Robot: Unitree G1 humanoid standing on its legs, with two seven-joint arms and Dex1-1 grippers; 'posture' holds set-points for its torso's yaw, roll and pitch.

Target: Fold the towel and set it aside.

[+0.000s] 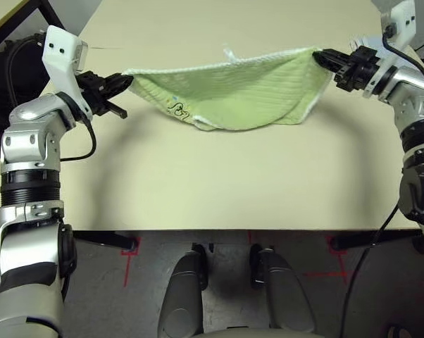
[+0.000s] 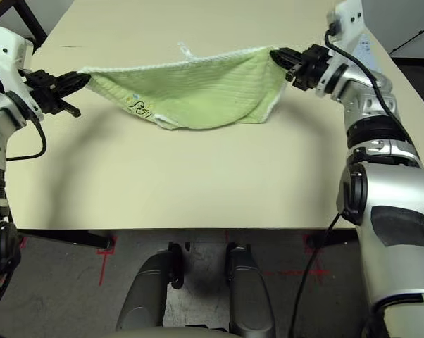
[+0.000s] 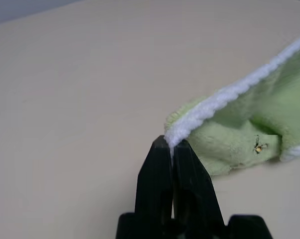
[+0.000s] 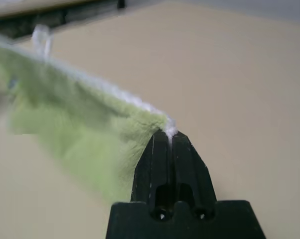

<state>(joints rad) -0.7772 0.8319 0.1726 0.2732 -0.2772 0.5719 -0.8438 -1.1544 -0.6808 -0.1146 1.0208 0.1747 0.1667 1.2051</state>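
Table: You see one plain beige table with a smooth top; its near edge runs straight across in front of the robot.
Floor: Below the near edge you see grey floor with thin red lines marked on it.
Room: At the far left corner a dark frame stands beside the table.
Towel: You have one light green towel with white stitched edging, stretched between the two tools over the far half of the table. Its top edge sags a little; its middle hangs down in a doubled pouch toward the table top.
Markings: A small white label loop stands up from the top edge near the middle. Dark embroidery sits on the lower left part of the towel; you cannot read it.
Left tool: The left tool is pinched tight on the towel's left corner, fingers together on the white edging.
Right tool: The right tool is likewise clamped on the right corner.
Count: one green towel, one light blue-and-white cloth, one table, two tools.
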